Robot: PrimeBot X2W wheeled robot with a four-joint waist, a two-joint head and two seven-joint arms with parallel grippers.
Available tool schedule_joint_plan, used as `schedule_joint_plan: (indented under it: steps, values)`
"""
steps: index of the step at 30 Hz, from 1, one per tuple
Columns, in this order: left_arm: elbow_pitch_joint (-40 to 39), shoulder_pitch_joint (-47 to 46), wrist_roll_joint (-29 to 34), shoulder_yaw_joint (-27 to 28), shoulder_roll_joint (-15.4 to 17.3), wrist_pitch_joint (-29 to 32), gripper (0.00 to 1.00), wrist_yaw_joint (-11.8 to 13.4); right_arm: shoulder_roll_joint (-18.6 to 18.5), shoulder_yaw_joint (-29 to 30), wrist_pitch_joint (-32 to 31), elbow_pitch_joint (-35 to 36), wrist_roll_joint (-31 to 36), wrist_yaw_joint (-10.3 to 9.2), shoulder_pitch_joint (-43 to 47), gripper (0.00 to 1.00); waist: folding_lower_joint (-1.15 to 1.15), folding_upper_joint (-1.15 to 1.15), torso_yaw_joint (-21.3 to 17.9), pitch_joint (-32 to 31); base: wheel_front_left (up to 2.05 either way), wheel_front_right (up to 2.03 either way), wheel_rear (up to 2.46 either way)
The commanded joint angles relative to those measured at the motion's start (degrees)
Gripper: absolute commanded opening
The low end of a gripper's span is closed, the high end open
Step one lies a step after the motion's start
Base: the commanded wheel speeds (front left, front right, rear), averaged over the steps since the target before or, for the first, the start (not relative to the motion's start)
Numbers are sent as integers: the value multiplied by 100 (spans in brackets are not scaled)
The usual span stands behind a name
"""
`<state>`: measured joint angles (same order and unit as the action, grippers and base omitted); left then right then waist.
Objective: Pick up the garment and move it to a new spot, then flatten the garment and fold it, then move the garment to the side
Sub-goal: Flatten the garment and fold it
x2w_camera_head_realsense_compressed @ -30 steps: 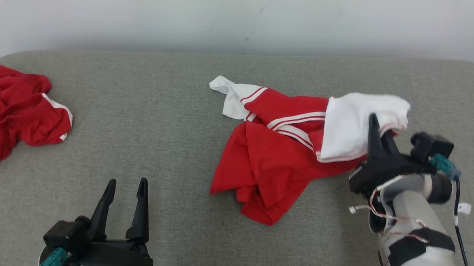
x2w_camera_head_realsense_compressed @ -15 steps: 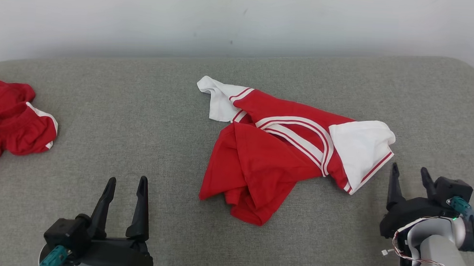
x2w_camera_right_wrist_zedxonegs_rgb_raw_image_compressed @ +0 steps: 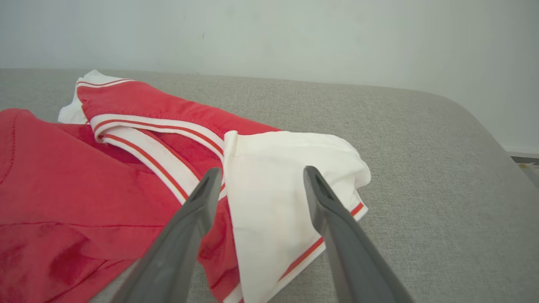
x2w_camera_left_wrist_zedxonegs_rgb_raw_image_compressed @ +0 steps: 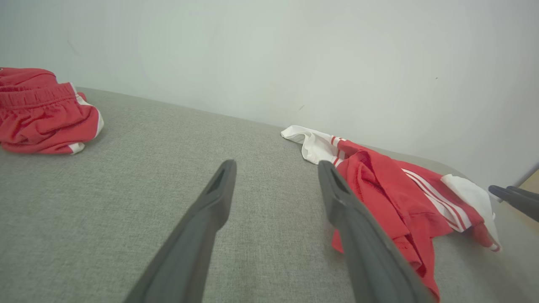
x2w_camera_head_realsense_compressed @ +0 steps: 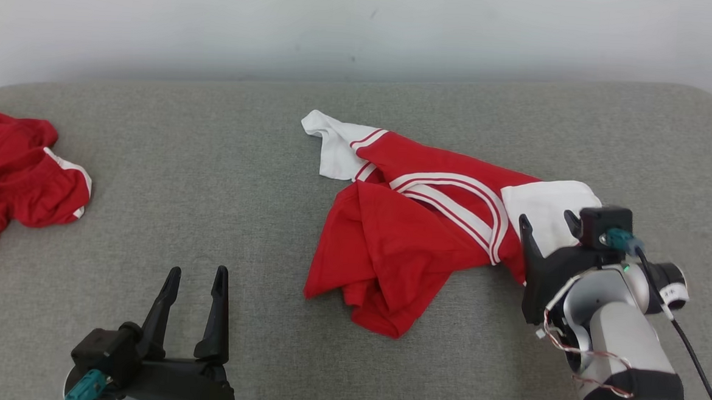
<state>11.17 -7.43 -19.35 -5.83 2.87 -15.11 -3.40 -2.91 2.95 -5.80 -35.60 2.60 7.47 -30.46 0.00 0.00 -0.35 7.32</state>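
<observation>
On the grey fabric worktop (x2w_camera_head_realsense_compressed: 212,156), roughly in the middle, the red and white shirt (x2w_camera_head_realsense_compressed: 402,239) lies crumpled, not flat at all. The right gripper (x2w_camera_head_realsense_compressed: 545,221) sits at its right end, jaws spread wide with nothing in them. In the wrist view they frame the white sleeve (x2w_camera_right_wrist_zedxonegs_rgb_raw_image_compressed: 273,176), but can't tell if they touch it. The left gripper (x2w_camera_head_realsense_compressed: 198,272) is at the near left, jaws spread too, empty, well apart from the shirt. Another red bundle (x2w_camera_head_realsense_compressed: 16,170) sits at the far left edge.

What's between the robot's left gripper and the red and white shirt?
Only bare grey cushion lies between the left gripper and the shirt, as the head view shows.
</observation>
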Motion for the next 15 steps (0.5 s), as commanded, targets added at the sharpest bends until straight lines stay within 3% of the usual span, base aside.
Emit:
schedule_joint_plan:
  steps: [1,15]
  values:
    - [0,-48,36,-1,2,-7,100,-16,-2,-24,-155,-103,143,5,-164,100,0,0,81,63,0,0,0]
    - [64,-184,-31,-215,2,-6,100,-1,2,400,-555,-1189,1143,5,-1007,100,0,0,469,296,0,0,0]
